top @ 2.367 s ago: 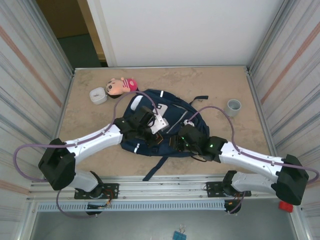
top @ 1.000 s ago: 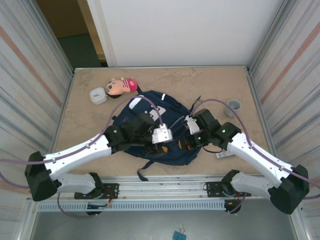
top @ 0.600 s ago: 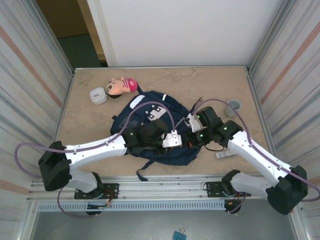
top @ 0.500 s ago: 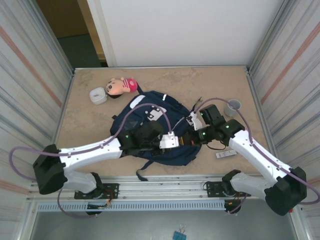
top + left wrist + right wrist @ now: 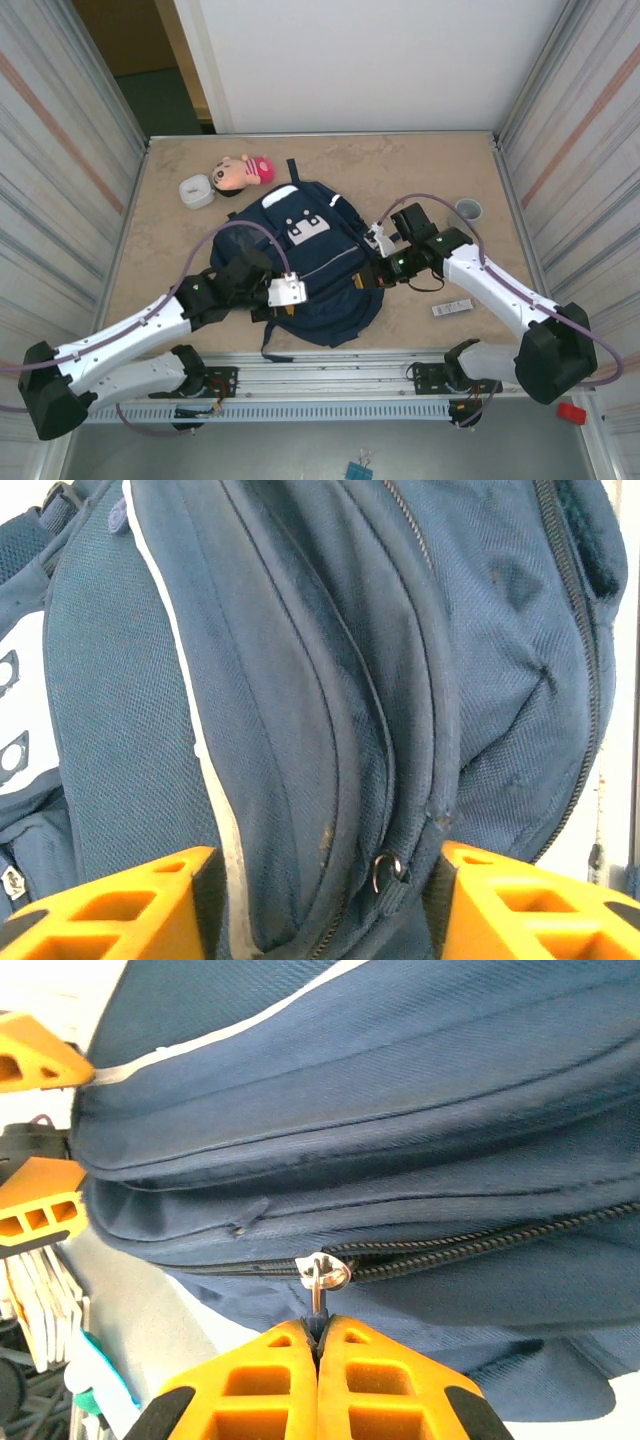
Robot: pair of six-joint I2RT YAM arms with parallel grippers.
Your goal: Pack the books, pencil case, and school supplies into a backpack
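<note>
**Ana:** Where is the backpack [image 5: 300, 255]?

**Ben:** It lies flat on the table [image 5: 400, 170], right between the two grippers. It is the biggest thing there.

**Ana:** How does the left arm [image 5: 130, 340] reach?

**Ben:** It stretches long and low from its base to the bag's near left edge. Its wrist points across the bag toward the other gripper.

**Ana:** And the right arm [image 5: 490, 290]?

**Ben:** It bends at the elbow and folds back. That brings its wrist in at the bag's right side.

**Ana:** What does the left gripper [image 5: 322, 865] do?

**Ben:** Its orange fingers [image 5: 110, 905] stand apart. A puffy fold of the bag sits in the gap between them. Nobody can tell if they squeeze it.

**Ana:** And the right gripper [image 5: 318, 1332]?

**Ben:** Its two fingers are pressed tight together. They pinch the little metal zipper pull [image 5: 318, 1278], which pokes out just past the tips.

**Ana:** Is there anything smaller?

**Ben:** A slim white-and-black bar [image 5: 452, 308] lies on the table to the right of the right gripper. It is beside that arm and apart from the bag.
</note>
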